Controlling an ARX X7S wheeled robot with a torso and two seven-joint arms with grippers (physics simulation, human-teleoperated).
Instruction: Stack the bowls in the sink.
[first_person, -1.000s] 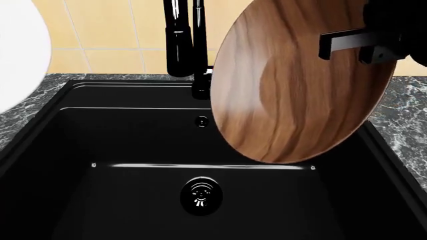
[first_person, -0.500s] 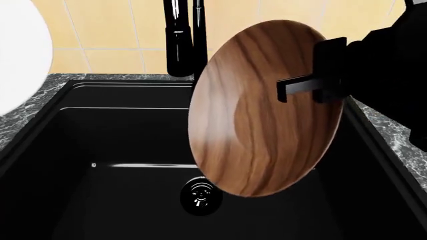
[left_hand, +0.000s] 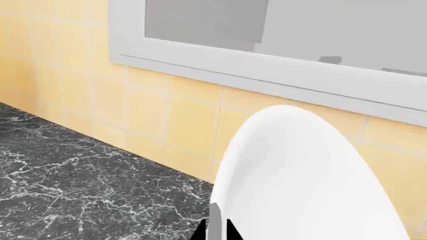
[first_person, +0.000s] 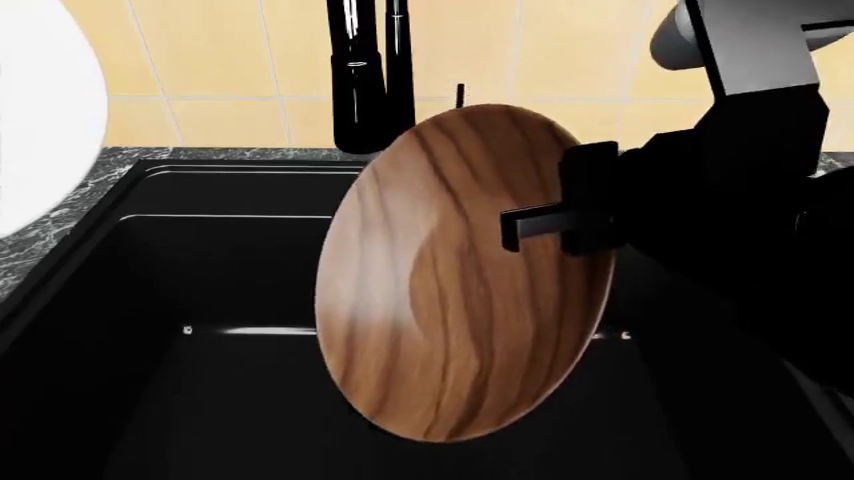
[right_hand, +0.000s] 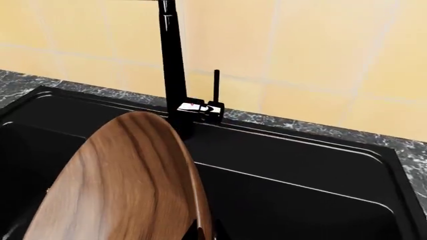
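My right gripper (first_person: 567, 215) is shut on the rim of the glossy brown wood-grain bowl (first_person: 461, 275) and holds it tilted on edge over the black sink (first_person: 214, 270). In the right wrist view the brown bowl (right_hand: 120, 185) fills the near side, its rim pinched between the gripper's (right_hand: 203, 232) two fingertips. My left gripper (left_hand: 215, 234) is shut on the rim of the white bowl (left_hand: 300, 180), held up over the countertop left of the sink. The white bowl (first_person: 40, 110) shows at the head view's left edge.
The tall black faucet (first_person: 367, 75) stands behind the basin, close behind the brown bowl, and its lever also shows in the right wrist view (right_hand: 200, 107). Marble countertop (left_hand: 73, 180) surrounds the sink. A yellow tiled wall (first_person: 227, 60) rises behind.
My right gripper has carried the brown bowl down and to the left, lower over the basin; it now hides the drain. The white bowl has stayed in place.
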